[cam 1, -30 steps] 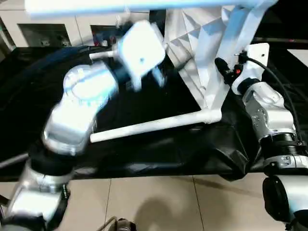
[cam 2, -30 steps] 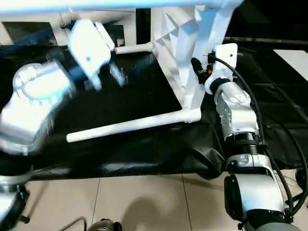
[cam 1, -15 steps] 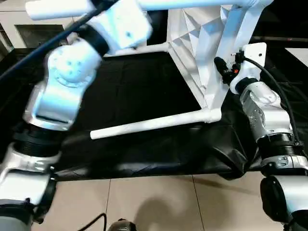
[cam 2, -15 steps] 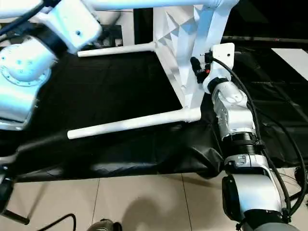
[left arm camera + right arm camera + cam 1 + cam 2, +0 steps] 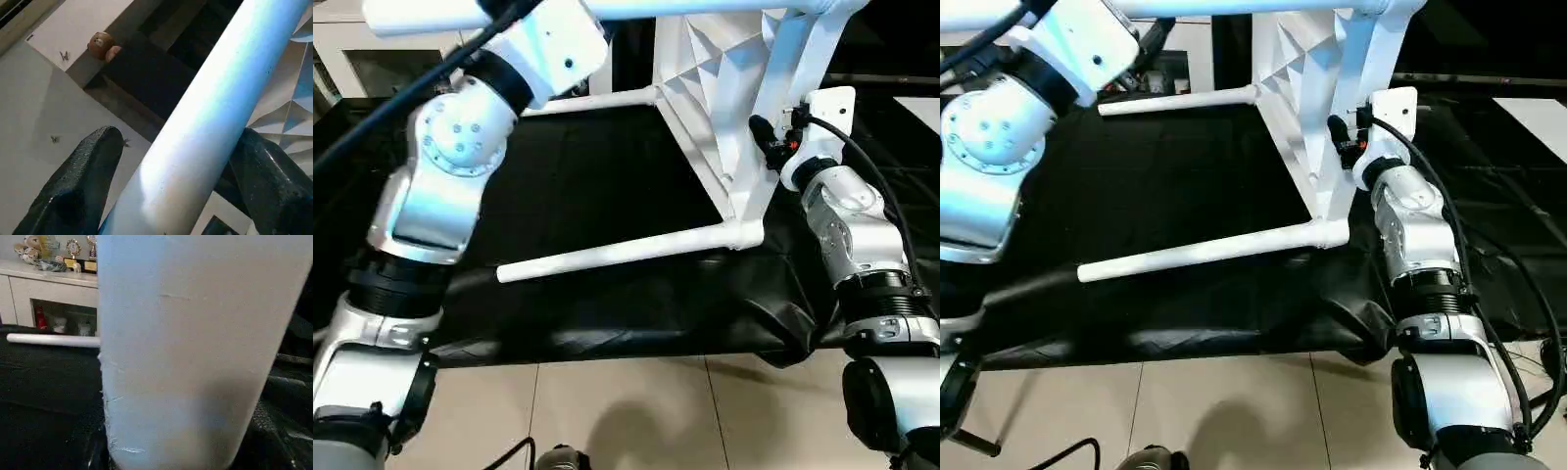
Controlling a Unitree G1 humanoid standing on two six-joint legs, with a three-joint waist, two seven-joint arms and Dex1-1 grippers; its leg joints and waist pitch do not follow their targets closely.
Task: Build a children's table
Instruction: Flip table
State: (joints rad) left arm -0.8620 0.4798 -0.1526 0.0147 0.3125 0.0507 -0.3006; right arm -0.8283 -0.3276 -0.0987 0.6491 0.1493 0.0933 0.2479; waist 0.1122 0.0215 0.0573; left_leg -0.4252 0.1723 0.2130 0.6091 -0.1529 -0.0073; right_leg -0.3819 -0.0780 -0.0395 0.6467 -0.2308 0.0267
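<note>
— Any lettering, labels or numbers you can read here?

— None. The children's table is plain white, with no marking to read.

— And past it, on the cabinet?

— Small ornaments stand on top, but no writing on them can be made out.

Black-covered work table, tiled floor
</note>
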